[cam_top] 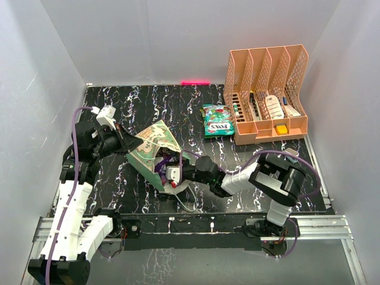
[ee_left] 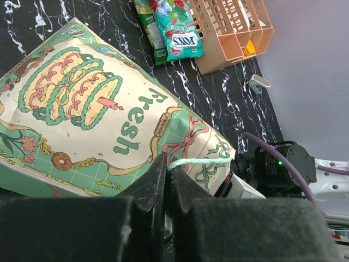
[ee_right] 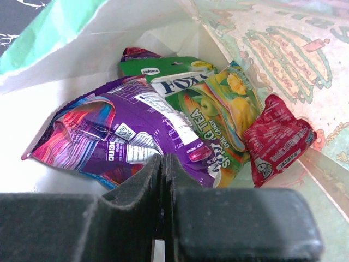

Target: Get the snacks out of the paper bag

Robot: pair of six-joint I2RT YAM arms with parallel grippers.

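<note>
The mint-green paper bag (cam_top: 151, 145) lies on its side at the middle left, mouth toward the right arm. My left gripper (cam_top: 127, 144) is shut on the bag's pale string handle (ee_left: 196, 162) at the rim, which shows in the left wrist view (ee_left: 166, 164). My right gripper (cam_top: 169, 173) is inside the bag's mouth and its jaws are shut (ee_right: 163, 158) on the near edge of a purple packet (ee_right: 125, 136). Behind it lie a green FOX'S packet (ee_right: 180, 76), a yellow-green candy packet (ee_right: 229, 109) and a red packet (ee_right: 275, 139). Another green FOX'S packet (cam_top: 217, 120) lies on the table outside the bag.
The peach mesh organizer (cam_top: 267, 95) with small bottles and boxes stands at the back right, right beside the loose packet. A small white clip-like object (ee_left: 259, 83) lies on the black marbled table (cam_top: 119, 107) near it. White walls close in on three sides.
</note>
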